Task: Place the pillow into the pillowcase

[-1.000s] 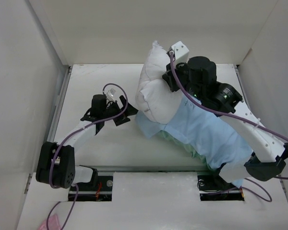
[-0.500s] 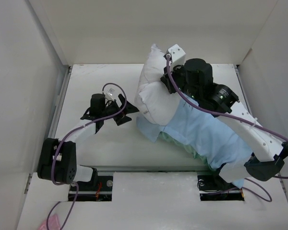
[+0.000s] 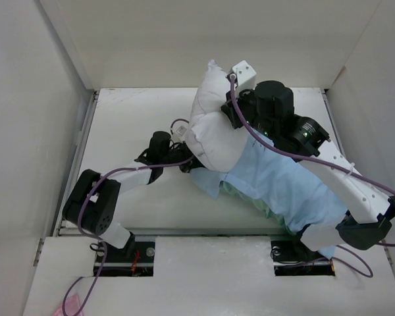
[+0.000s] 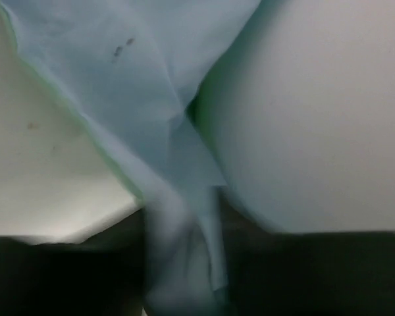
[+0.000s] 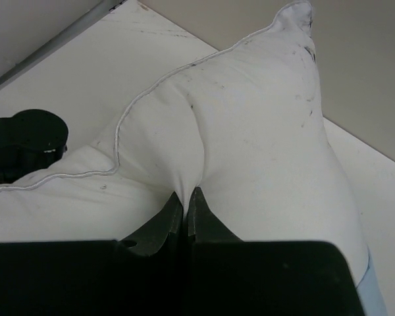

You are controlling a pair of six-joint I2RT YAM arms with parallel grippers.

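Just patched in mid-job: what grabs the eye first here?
The puffy white pillow humps up in the middle, its near end under the light blue pillowcase trailing to the near right. The right hand is pinched shut on the pillow; the left hand sits at the pillowcase's edge, fabric between its fingers.

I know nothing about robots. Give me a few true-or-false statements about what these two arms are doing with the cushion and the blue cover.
1. The right hand is pinching the plain white puffy pillow. True.
2. The pillow is fully inside the light blue fabric pillowcase. False: most of it sticks out uncovered.
3. Blue pillowcase fabric runs between the fingers of the left hand. True.
4. The left hand is far from the pillow. False: it sits right against the pillow, where the pillowcase begins.
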